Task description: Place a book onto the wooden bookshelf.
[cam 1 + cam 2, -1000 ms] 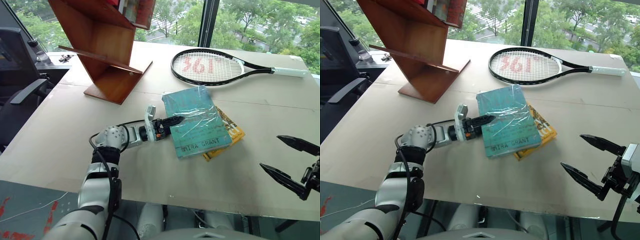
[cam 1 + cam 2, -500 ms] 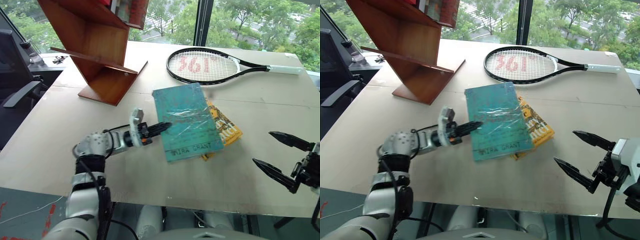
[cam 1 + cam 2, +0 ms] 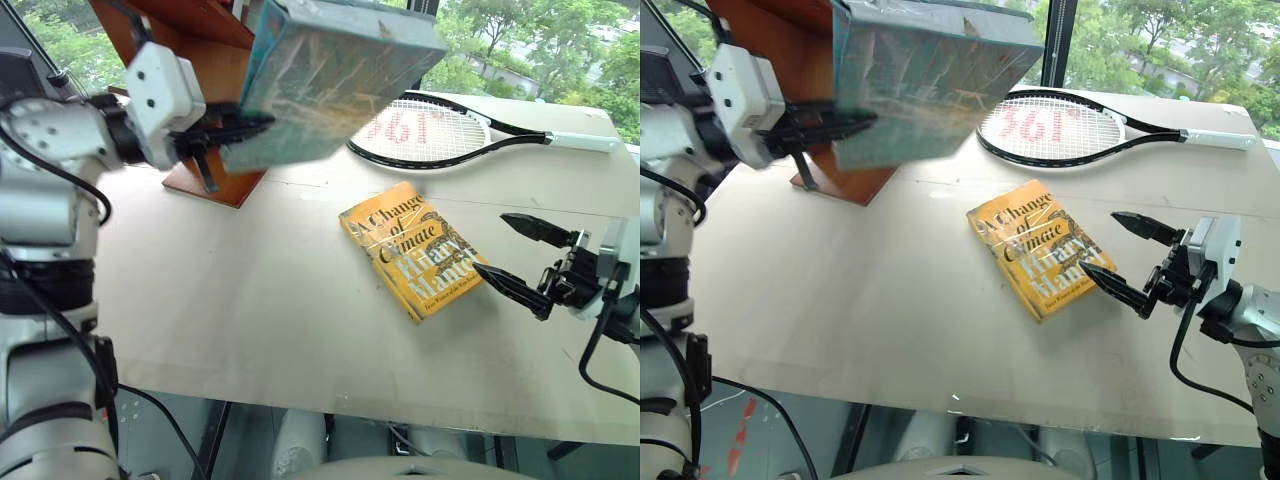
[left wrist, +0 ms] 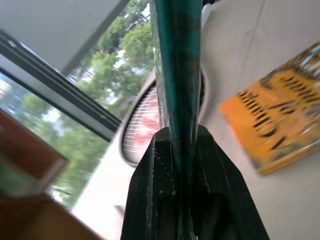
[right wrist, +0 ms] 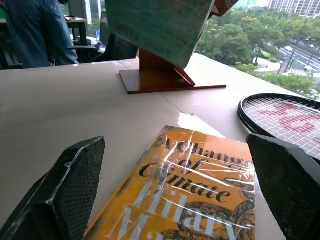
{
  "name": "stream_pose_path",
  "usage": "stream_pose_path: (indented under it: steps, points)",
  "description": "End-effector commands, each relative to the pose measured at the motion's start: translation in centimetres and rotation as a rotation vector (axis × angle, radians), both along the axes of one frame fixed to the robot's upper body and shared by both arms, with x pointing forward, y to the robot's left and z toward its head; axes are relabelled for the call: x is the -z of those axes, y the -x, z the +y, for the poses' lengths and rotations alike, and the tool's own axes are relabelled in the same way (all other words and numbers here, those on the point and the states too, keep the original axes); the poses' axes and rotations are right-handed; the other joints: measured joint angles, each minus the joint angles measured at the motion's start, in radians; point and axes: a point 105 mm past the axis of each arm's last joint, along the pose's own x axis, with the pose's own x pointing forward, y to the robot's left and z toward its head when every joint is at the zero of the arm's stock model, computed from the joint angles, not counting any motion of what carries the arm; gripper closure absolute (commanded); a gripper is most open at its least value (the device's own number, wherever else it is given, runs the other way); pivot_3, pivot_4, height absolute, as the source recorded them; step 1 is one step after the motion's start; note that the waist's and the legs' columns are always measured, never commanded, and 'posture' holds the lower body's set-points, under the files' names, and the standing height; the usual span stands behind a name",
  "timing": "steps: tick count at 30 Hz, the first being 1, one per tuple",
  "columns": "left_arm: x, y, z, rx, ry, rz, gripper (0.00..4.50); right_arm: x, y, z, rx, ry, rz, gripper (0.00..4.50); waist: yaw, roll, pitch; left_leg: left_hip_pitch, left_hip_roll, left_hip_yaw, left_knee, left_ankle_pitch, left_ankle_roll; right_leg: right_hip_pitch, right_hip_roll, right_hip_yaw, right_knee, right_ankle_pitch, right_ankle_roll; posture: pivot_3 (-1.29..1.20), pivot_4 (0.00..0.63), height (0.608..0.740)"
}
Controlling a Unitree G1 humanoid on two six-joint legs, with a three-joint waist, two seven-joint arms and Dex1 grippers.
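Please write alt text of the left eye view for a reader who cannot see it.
The left end effector is shut on the teal-green book, holding it in the air near the wooden bookshelf. Below, a yellow book lies flat on the table, with the open right end effector beside it. A tennis racket lies farther back.
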Motion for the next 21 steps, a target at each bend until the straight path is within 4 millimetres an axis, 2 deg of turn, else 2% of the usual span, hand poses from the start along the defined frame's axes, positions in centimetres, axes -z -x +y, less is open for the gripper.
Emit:
stream_pose_path:
  steps: [1, 4, 10, 13, 16, 17, 19, 21]
  points:
    - [-2.6, -0.9, 3.7, -0.106, -0.199, -0.238, 4.47, -0.7, 0.0, 0.5, -0.033, -0.004, -0.047, 0.0, -0.002, 0.0, 0.0, -0.003, -0.002, 0.001, 0.001, 0.0, 0.0, 0.0, 0.002, -0.001, -0.002, 0.0, 0.0, 0.0, 0.15, 0.739]
    - [-2.7, -1.7, 6.2, -0.174, -0.291, -0.246, 4.47, -0.9, -0.1, 0.7, -0.038, -0.004, -0.053, 0.0, -0.003, 0.001, 0.0, -0.013, -0.001, 0.001, 0.006, 0.0, 0.0, -0.009, 0.005, -0.001, 0.0, 0.002, 0.004, 0.0, 0.15, 0.739]
    - [-2.0, -2.9, 10.8, -0.385, -0.407, -0.188, 4.47, -1.0, 0.2, 0.9, -0.038, -0.007, -0.063, 0.0, -0.003, -0.003, 0.002, -0.013, -0.001, 0.002, 0.007, 0.0, 0.0, -0.01, 0.005, -0.002, 0.003, 0.002, 0.005, 0.0, 0.15, 0.739]
    - [-1.5, -3.6, 12.3, -0.49, -0.469, -0.183, 4.47, -1.1, 0.4, 1.1, -0.033, -0.014, -0.068, 0.0, -0.006, -0.004, 0.003, -0.013, -0.001, 0.002, 0.007, 0.0, 0.0, -0.01, 0.005, -0.002, 0.004, 0.001, 0.005, 0.0, 0.15, 0.739]
    - [-2.0, -4.0, 13.5, -0.576, -0.447, -0.196, 4.47, -1.1, 0.6, 1.2, -0.026, -0.02, -0.073, 0.0, -0.007, -0.004, 0.003, -0.012, -0.001, 0.002, 0.007, 0.0, 0.0, -0.01, 0.004, -0.002, 0.006, 0.001, 0.005, 0.0, 0.15, 0.739]
    - [-2.5, -3.9, 13.7, -0.591, -0.421, -0.208, 3.7, -1.0, 0.7, 1.2, -0.024, -0.021, -0.073, 0.0, -0.008, -0.005, 0.003, -0.012, 0.0, 0.002, 0.007, 0.0, 0.0, -0.01, 0.004, -0.002, 0.006, 0.001, 0.005, 0.0, 0.15, 0.739]
    - [-3.4, -3.4, 14.0, -0.595, -0.376, -0.231, 3.06, -1.0, 0.8, 1.1, -0.02, -0.021, -0.071, 0.0, -0.01, -0.005, 0.004, -0.012, 0.0, 0.002, 0.007, 0.0, 0.0, -0.011, 0.005, -0.002, 0.008, 0.001, 0.005, 0.0, 0.15, 0.739]
    - [-4.0, -2.6, 13.7, -0.553, -0.34, -0.249, 2.08, -0.9, 0.8, 1.0, -0.016, -0.02, -0.07, 0.0, -0.011, -0.006, 0.004, -0.012, 0.001, 0.002, 0.007, 0.0, 0.0, -0.011, 0.005, -0.002, 0.008, 0.001, 0.005, 0.0, 0.15, 0.739]
